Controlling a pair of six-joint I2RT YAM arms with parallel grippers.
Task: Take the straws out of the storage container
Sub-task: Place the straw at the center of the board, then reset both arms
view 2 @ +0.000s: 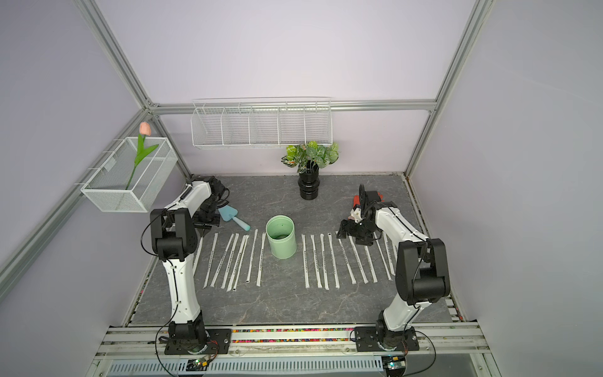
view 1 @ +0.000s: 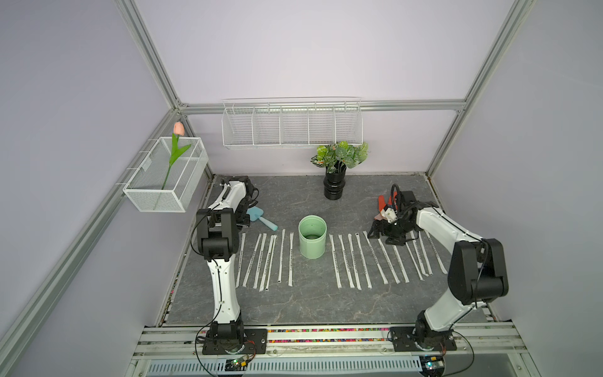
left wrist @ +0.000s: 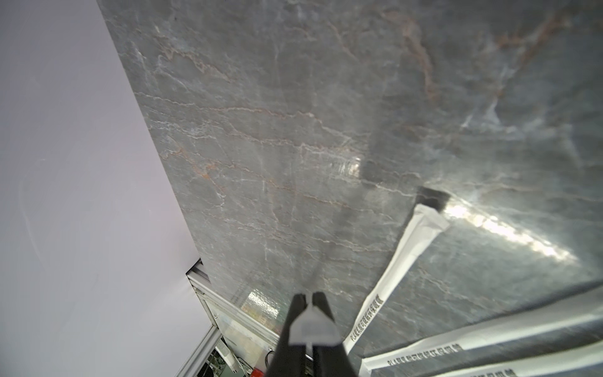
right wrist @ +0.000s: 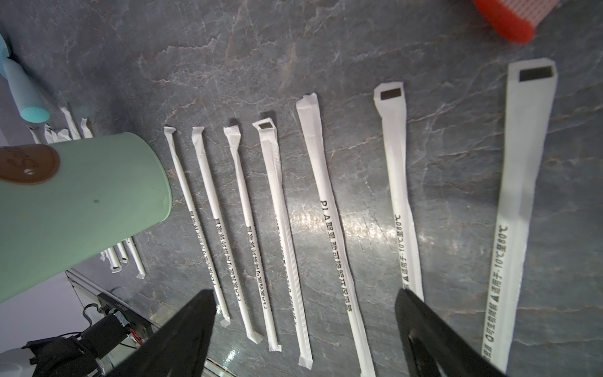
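While right pincer gapes overhead, straws lie flat, mint cup beside

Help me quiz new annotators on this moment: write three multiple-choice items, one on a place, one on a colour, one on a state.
1. Where does the pale mint-green cylindrical cup stand?
A. Inside a white wire basket
B. On the grey tabletop, between two rows of paper-wrapped straws
C. On its side against the black vase

2. What colour is the small plastic trowel?
A. Red
B. Light blue
C. Yellow

3. How is the right claw?
A. Shut on a straw
B. Shut on the cup
C. Open, holding nothing

Answers: 1 B, the cup stands upright with straws lying flat on both sides of it. 2 B, its blade and handle are light blue in both top views. 3 C, the right wrist view shows its fingers wide apart above the lying straws.
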